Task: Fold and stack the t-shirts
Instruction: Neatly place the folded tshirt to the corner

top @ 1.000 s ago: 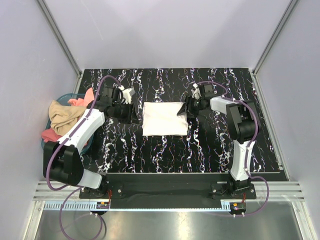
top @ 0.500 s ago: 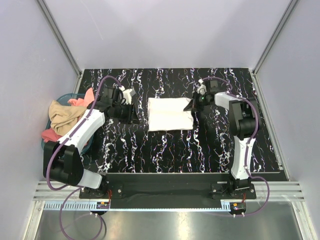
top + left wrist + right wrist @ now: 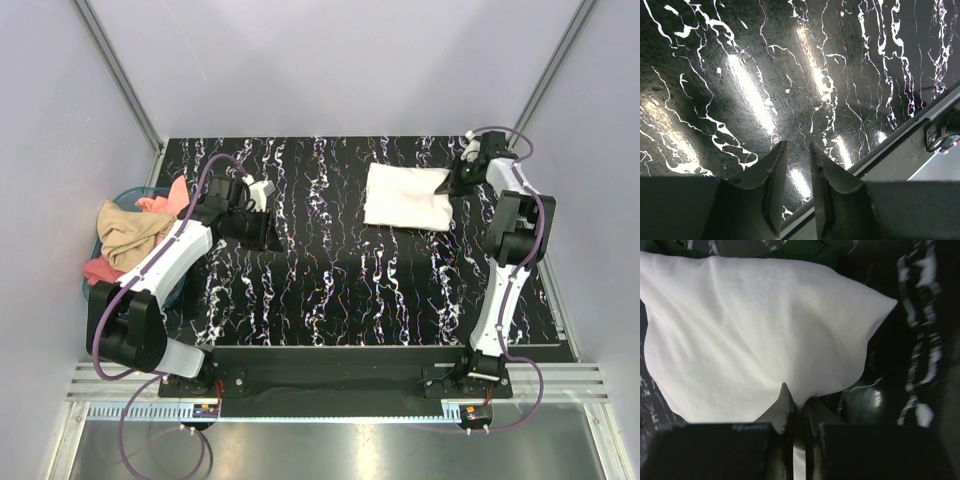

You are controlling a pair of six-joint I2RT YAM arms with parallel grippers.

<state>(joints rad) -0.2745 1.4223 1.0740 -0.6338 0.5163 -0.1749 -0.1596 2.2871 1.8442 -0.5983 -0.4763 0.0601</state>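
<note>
At the left edge, the basket [image 3: 88, 285] of loose garments sits untouched. The left end effector [image 3: 796, 147] hangs over the bare worktop [image 3: 330, 290], jaws narrowly apart and holding nothing. Within the last second the folded cream-white t-shirt [image 3: 405, 197] has slid from the worktop's centre to its far right part. The right end effector [image 3: 796, 400] has pinched shut on its right-hand edge and is dragging it. A sliver of dark green cloth [image 3: 805, 246] shows beyond it. Likely this fold is finished and the centre is being freed for the next shirt.
</note>
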